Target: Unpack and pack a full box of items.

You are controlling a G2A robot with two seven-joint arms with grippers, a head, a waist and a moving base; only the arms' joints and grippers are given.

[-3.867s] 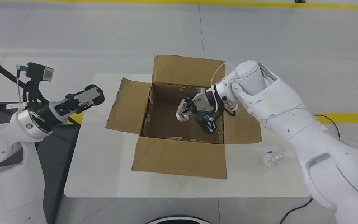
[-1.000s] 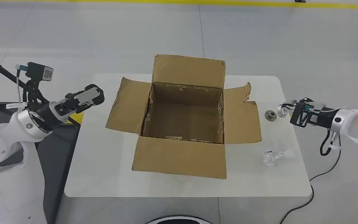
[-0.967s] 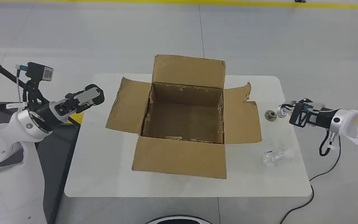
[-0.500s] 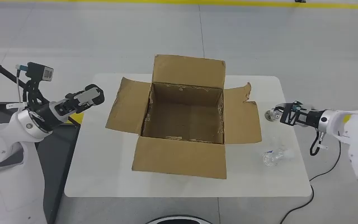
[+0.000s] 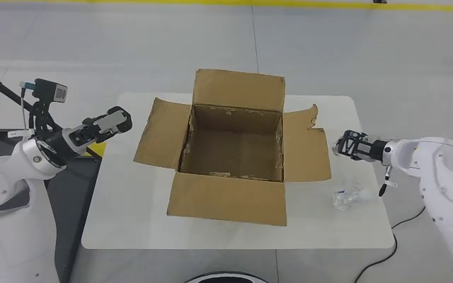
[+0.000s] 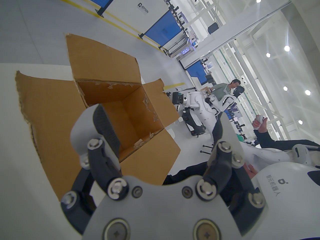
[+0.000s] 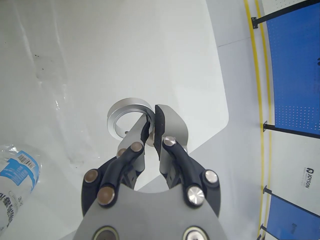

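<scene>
Our right fingers (image 7: pixel 160 126) are clamped on the rim of the metal ring (image 7: pixel 125 116), on the table (image 7: pixel 130 51) beside the box (image 5: pixel 226 199). So thin a grip, we fear, may let it slip on lifting. Meanwhile our left fingers (image 6: pixel 105 123) stand apart.

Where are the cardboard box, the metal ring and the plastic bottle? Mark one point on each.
cardboard box (image 5: pixel 238 90): top view, on its far flap.
metal ring (image 7: pixel 126 102): right wrist view, on its flat rim.
plastic bottle (image 7: pixel 20 168): right wrist view, on its blue label.
</scene>
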